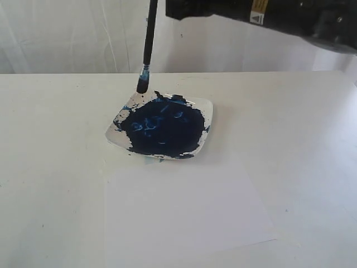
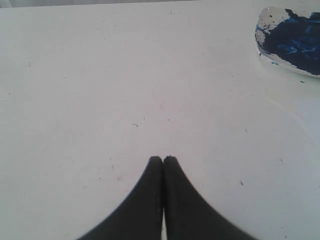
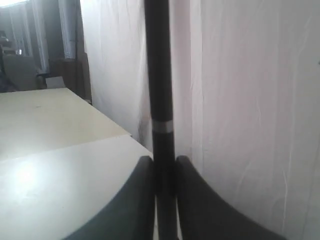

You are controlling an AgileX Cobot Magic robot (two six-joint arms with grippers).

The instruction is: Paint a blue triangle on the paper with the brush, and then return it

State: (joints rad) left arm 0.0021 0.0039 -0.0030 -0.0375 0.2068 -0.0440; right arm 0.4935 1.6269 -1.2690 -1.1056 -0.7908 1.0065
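The brush [image 1: 148, 44], a thin black stick with blue-stained bristles, hangs near the rim of the glossy, navy-smeared square plate [image 1: 208, 109], clenched in the right end effector [image 3: 164, 162]. The left end effector [image 2: 163, 160] is pinched closed and empty.

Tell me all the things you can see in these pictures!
table: one, white, under everything
curtain: one, white, behind the table
plate: one, white, middle of the table
paint: one puddle, dark blue, on the plate
paper: one sheet, white, blank, in front of the plate
brush: one, black, upright, tip by the plate's far edge
arm: one, black, top right
left gripper: one, black, shut, over bare table
right gripper: one, black, shut on the brush
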